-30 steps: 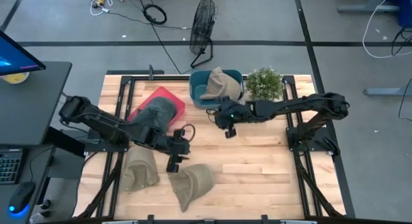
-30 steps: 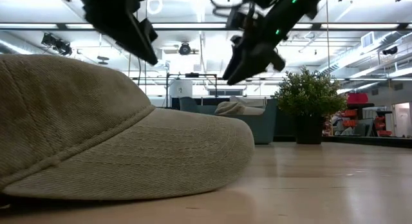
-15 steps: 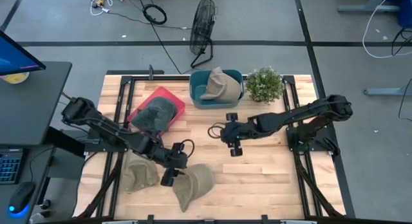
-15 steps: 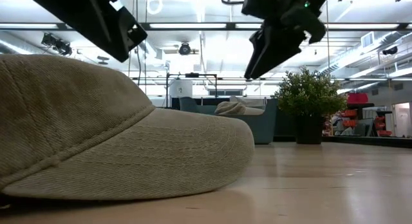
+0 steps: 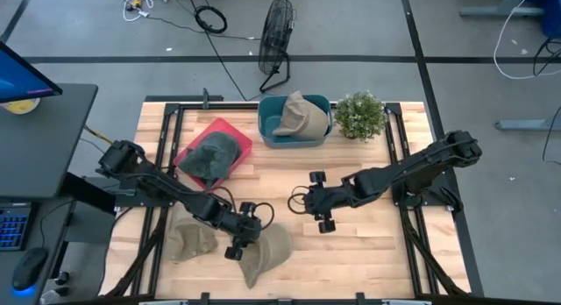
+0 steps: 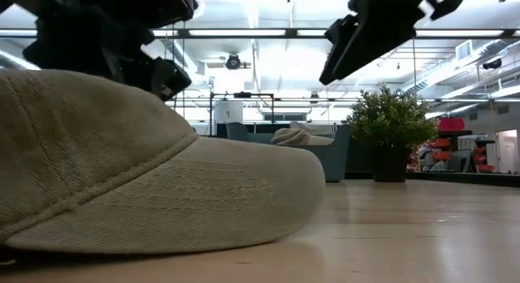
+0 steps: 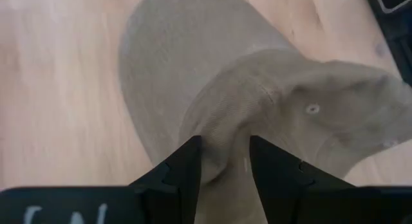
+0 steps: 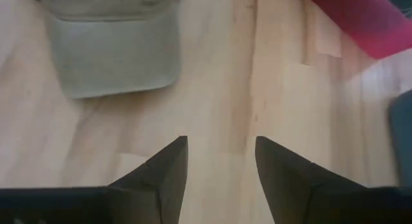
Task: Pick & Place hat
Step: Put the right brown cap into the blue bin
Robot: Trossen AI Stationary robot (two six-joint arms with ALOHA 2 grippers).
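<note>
Grasp step of the pick, by the look of it. Left gripper (image 5: pixel 238 244) down at the near-left part of the surface (image 5: pixel 368 252), right on the tan hat (image 5: pixel 266 249) lying closest to the near edge. Left wrist view shows the two fingers (image 7: pixel 183 169) spread, with a raised fold of the hat's fabric (image 7: pixel 225 147) sitting between them, so parted and straddling the cloth, not clamped yet as far as can be told. Stitched eyelet (image 7: pixel 312 109) visible just beyond the fingers.

Right gripper (image 5: pixel 324 219) hanging over bare wood near the middle of the surface, fingers apart, holding nothing, seemingly just waiting.

Other stuff around: a second tan hat (image 5: pixel 191 237) just left of the first one, a dark green hat (image 5: pixel 210 154) in the red bin (image 5: pixel 235 132) at the far left, another tan hat (image 5: pixel 298 115) in the blue bin (image 5: pixel 266 121) at the far middle, potted plant (image 5: pixel 360 114) beside it.

Next move probably: pinch shut on that fold, then lift straight up and check the hat comes along. Soft cloth, so a thin pinch could slip out. Destination likely one of the bins, can't tell which.
</note>
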